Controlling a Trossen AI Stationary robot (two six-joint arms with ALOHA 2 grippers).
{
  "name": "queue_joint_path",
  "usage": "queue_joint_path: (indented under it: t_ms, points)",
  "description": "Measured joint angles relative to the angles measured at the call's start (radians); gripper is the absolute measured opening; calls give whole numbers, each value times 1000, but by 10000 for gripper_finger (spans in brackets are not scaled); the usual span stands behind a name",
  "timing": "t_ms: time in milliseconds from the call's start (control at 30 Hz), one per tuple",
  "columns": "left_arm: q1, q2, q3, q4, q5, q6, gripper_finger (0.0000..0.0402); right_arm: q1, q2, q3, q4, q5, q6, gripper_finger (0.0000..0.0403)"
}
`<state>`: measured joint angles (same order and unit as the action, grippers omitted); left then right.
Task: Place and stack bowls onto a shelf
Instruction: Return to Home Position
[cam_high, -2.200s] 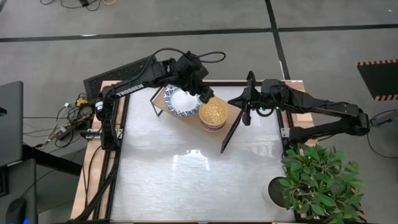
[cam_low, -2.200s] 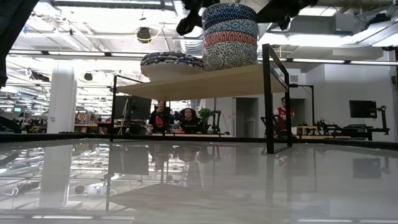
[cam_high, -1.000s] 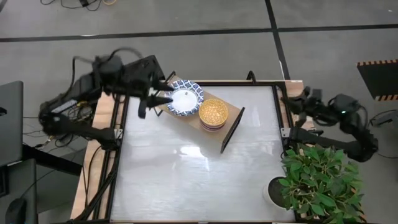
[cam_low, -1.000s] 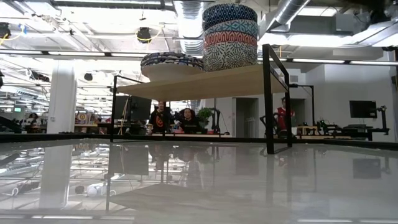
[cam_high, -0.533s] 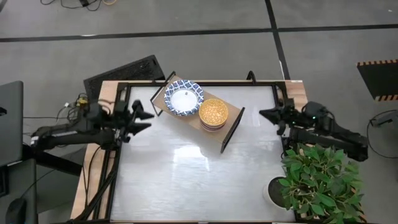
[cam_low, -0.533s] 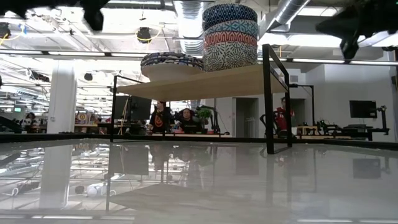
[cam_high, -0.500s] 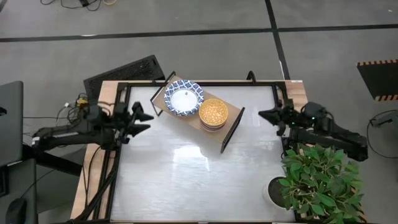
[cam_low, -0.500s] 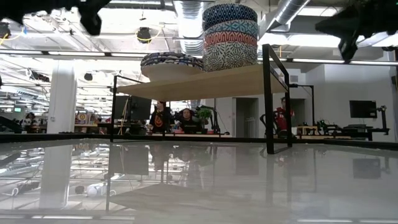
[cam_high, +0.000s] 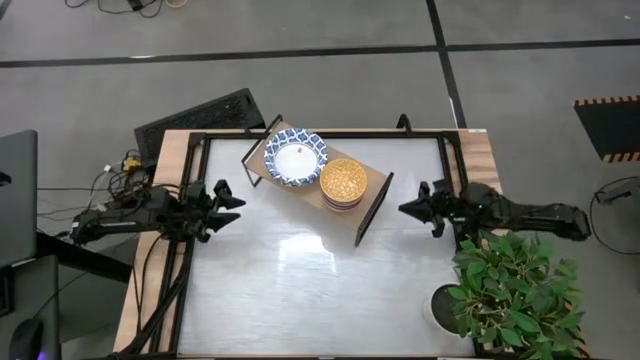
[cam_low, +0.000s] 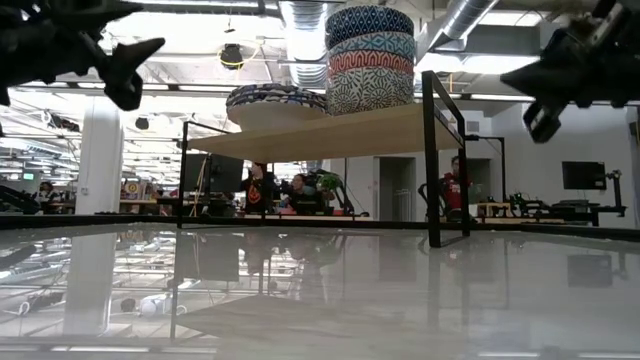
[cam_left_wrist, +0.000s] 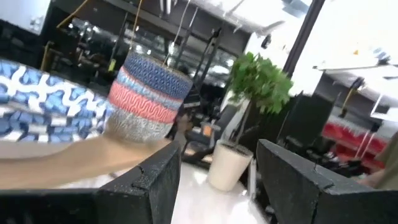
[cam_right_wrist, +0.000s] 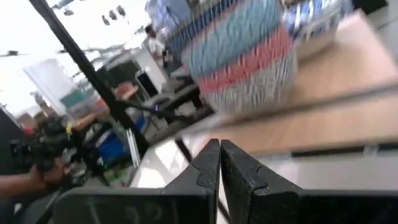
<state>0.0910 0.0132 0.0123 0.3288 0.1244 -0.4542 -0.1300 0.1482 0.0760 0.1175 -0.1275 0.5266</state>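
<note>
Two bowl groups are seen on the shelf (cam_high: 374, 181) at the desk's (cam_high: 300, 290) far side, the tall stack (cam_high: 343, 182) lying nearer the right gripper (cam_high: 408, 208), closed and empty, than the left gripper (cam_high: 231, 196), partly open.

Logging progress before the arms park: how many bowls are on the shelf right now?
5 visible: four stacked in the tall pile at the right-hand end of the shelf, and one wide blue-rimmed bowl beside it. Others may be nested inside that one, hidden.

Blue/wht patterned bowl (cam_high: 296, 158), yellow-inside bowl (cam_high: 343, 179), lt-wood shelf (cam_low: 330, 135)
</note>
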Motion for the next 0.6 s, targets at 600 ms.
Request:
queue_joint_path:
  t_ms: [600]
  points:
    - [-9,-1,0,-86,134,27,197,89,1,-68,-32,219,-117,43]
